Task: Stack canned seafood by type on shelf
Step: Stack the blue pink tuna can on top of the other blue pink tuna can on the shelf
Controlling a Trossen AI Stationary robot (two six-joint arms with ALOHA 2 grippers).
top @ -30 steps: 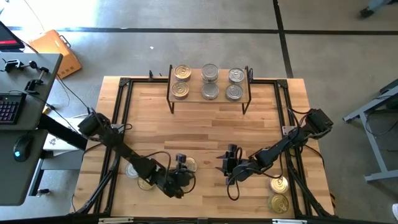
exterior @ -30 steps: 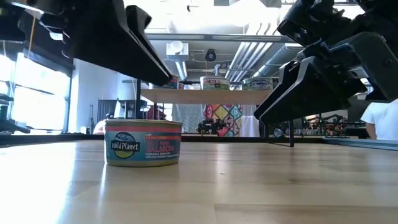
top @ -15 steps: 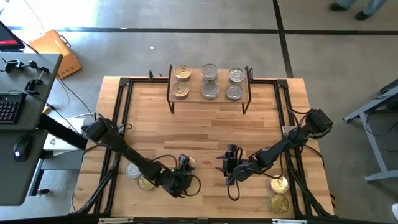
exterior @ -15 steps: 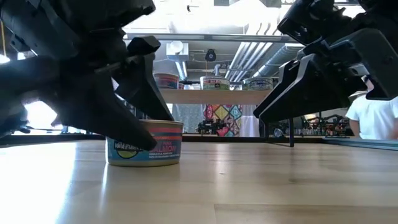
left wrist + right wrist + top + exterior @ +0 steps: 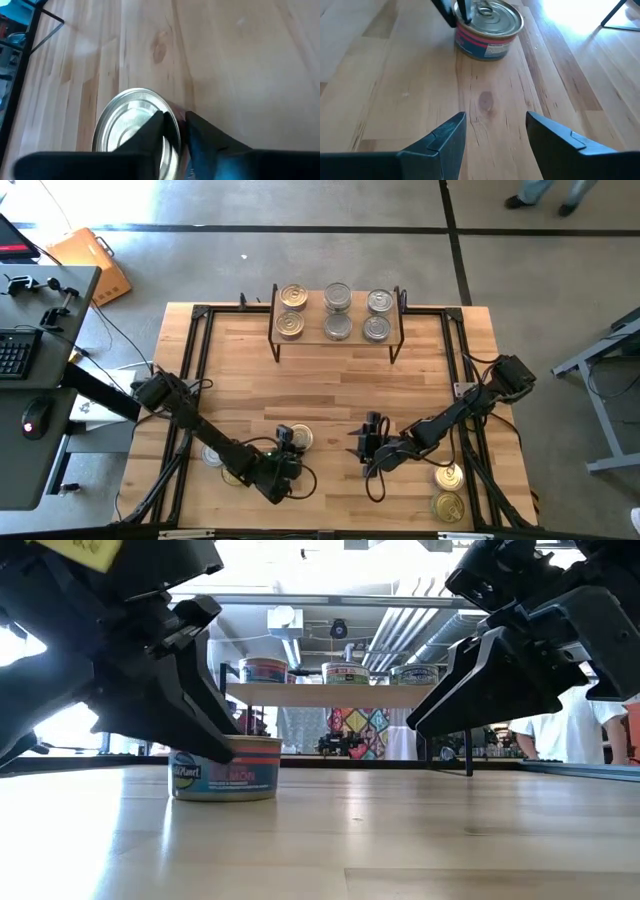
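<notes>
A canned seafood tin (image 5: 299,439) with a silver pull-tab lid and a red-and-blue label stands on the wooden table, near the front and left of the middle. My left gripper (image 5: 175,122) comes down on it from the near left and is shut on its rim. My right gripper (image 5: 495,125) hangs open a little to the tin's right, over bare wood, its fingers pointing toward the tin (image 5: 487,27). The shelf (image 5: 338,340) stands at the far edge with several tins on top. My left gripper pinches the tin's rim (image 5: 170,107) on the near side. One finger (image 5: 152,130) lies over the lid and the other (image 5: 200,132) is outside the wall. The fingers slant down from the near left. The tin's base (image 5: 225,795) rests on the table.
Two tins (image 5: 212,455) (image 5: 235,475) lie near the front left under my left arm. Two gold-lidded tins (image 5: 449,477) (image 5: 447,506) sit at the front right. A black frame (image 5: 200,315) edges the table. Bare wood lies between the shelf and the grippers.
My left gripper has sunk onto the tin, tipping and rolling as it came down, and has taken hold of its rim. The tin has stayed on the table, turned a little about its own axis.
</notes>
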